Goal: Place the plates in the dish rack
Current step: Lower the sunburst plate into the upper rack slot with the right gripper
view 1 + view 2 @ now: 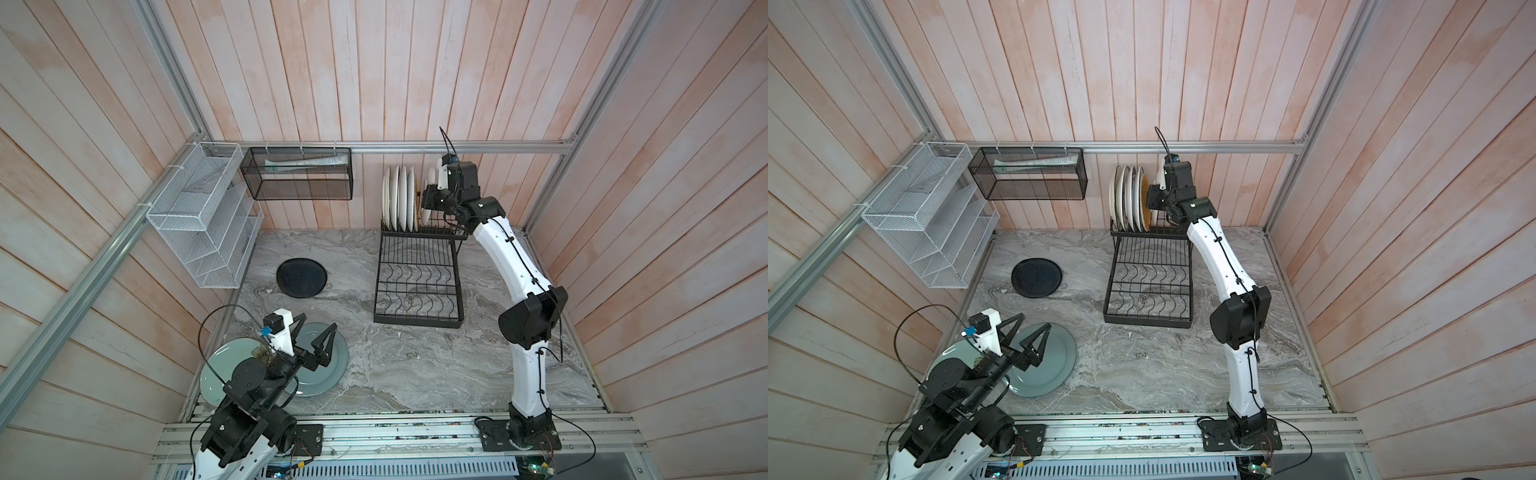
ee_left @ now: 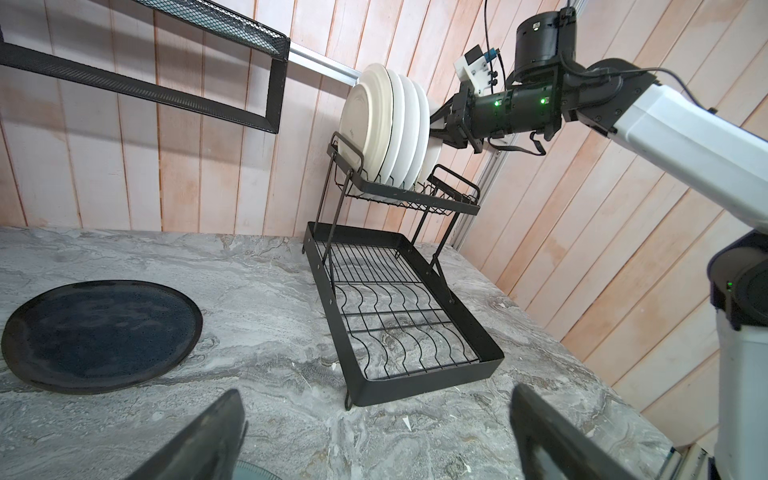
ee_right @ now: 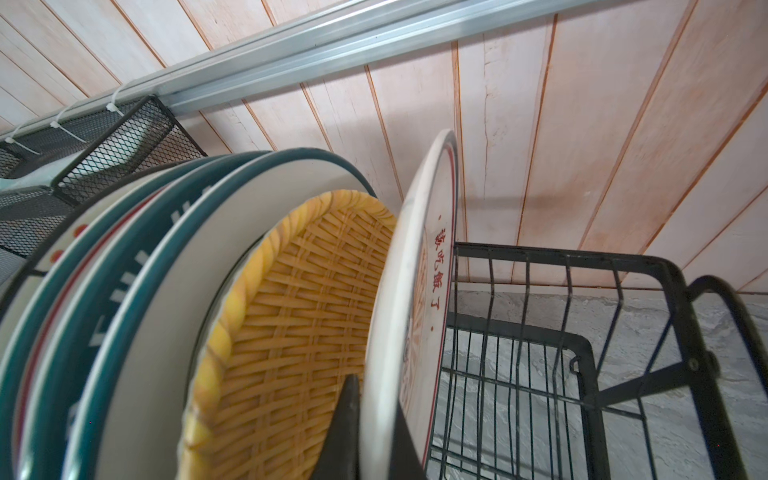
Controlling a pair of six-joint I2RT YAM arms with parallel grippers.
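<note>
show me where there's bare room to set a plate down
Free: the grey marble table between the black round plate and the black wire dish rack, and in front of the rack; its lower tier too. Crowded: the upper tier's standing plates, and the near-left corner, where the left gripper hangs over the grey-blue round plate beside the pale green round plate.

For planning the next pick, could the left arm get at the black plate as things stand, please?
Probably yes: the left gripper is open, and only bare countertop lies between it and the black plate.
</note>
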